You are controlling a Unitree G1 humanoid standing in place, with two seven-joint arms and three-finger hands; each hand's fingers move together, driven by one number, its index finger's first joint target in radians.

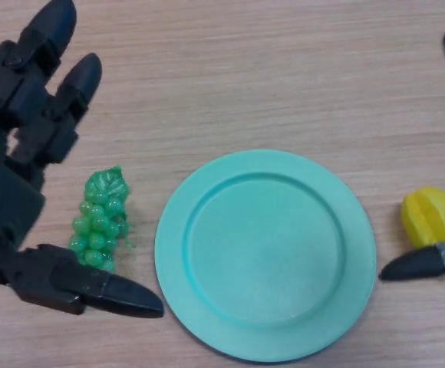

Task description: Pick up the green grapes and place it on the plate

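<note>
A bunch of green grapes [100, 221] lies on the wooden table just left of a teal plate [207, 307]. My left hand [11, 192] hovers at the left edge, open, its straight fingers reaching past the far side of the grapes and its thumb [103, 293] stretched out below them. The grapes sit in the gap between thumb and fingers, untouched as far as I can see. The plate holds nothing. Only parts of my right hand [430, 263] show at the right edge.
A yellow star fruit [433, 215] lies right of the plate, close to the right hand's thumb. Bare wooden tabletop stretches across the far side.
</note>
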